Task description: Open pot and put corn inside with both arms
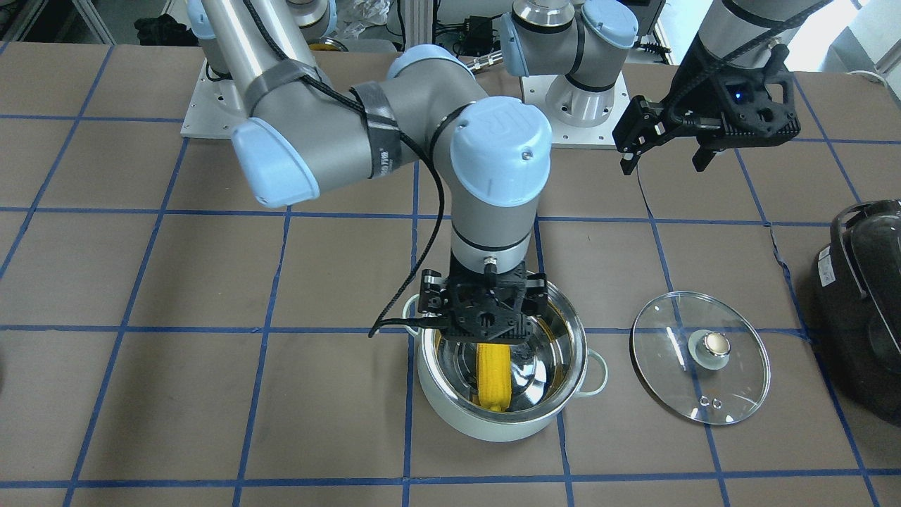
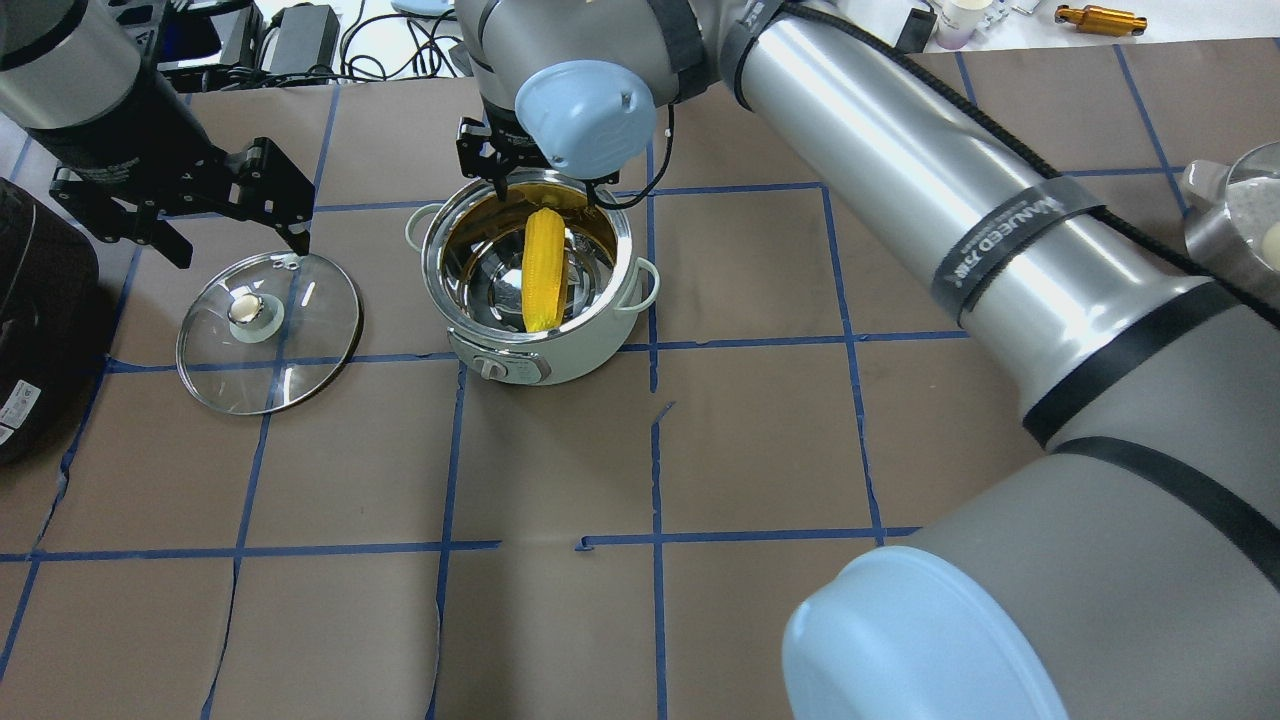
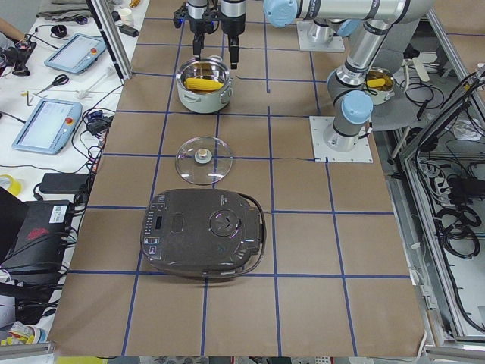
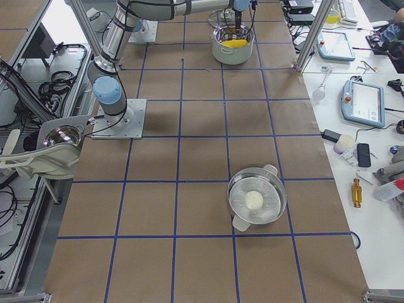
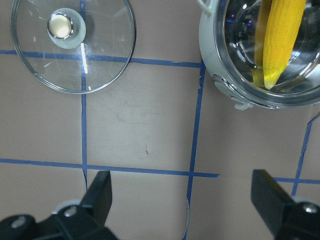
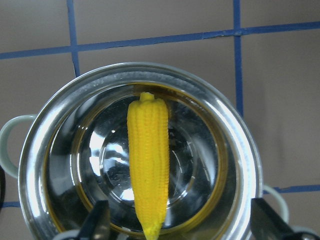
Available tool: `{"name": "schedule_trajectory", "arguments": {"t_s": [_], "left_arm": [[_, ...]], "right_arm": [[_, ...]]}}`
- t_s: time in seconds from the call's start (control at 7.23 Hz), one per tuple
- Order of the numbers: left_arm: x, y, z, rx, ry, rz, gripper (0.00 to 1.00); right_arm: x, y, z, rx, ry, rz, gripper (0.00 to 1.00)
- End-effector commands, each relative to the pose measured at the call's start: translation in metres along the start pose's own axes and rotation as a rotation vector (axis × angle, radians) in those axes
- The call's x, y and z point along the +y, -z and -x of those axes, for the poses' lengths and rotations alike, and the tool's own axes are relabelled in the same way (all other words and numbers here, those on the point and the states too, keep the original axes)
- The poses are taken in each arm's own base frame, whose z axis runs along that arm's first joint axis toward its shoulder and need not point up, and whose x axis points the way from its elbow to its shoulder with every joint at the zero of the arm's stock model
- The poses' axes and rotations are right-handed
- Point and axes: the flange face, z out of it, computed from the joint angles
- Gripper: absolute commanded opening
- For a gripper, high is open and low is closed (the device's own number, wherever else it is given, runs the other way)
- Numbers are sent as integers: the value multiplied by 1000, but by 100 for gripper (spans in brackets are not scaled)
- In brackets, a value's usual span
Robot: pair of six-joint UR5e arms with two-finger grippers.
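The pale mint-white pot (image 1: 571, 398) stands open in the middle of the table, also in the overhead view (image 2: 540, 366). The yellow corn (image 1: 493, 373) lies inside it, slanted, one end near the rim (image 2: 543, 270). My right gripper (image 1: 484, 338) hangs just above the pot's robot-side rim. It is open, with its fingers (image 6: 100, 222) wide on either side of the corn (image 6: 147, 165), not touching it. The glass lid (image 1: 676, 384) lies flat on the table beside the pot (image 2: 310, 335). My left gripper (image 1: 665, 163) is open and empty, held high near the lid (image 5: 182, 195).
A black appliance (image 1: 866, 310) sits on my left beyond the lid (image 3: 204, 231). A steel steamer pot with a white ball (image 4: 255, 199) stands far on my right. Blue tape lines grid the brown table cover.
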Motion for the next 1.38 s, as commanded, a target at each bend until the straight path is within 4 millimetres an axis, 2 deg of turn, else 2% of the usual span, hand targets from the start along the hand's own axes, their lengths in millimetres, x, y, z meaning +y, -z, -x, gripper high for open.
{"name": "schedule_trajectory", "arguments": {"t_s": [0.0,0.14,0.28,0.41,0.55,0.69,0.97,1.11,1.24], "left_arm": [[-15,4,-35,1,18,-26,100],[-25,1,-53,6,-4,-36,100],[-31,6,-56,8,-9,-48,100],[-33,-1,-64,53,-24,-33,100],[-31,-1,-66,56,-32,-34,100],[-28,3,-66,54,-47,-40,100],[-18,10,-64,51,-51,-47,100],[-15,6,-63,45,-51,-43,100],[-19,4,-63,25,-54,-47,100]], "right_arm": [[0,48,-112,32,-1,44,100],[17,74,-174,33,-10,38,100],[42,73,-228,42,79,61,100],[68,78,-259,51,68,67,100],[85,85,-274,55,57,73,100],[95,89,-275,57,61,94,100],[92,97,-282,59,48,85,100],[88,109,-281,51,40,64,100],[88,112,-283,49,35,71,100]]}}
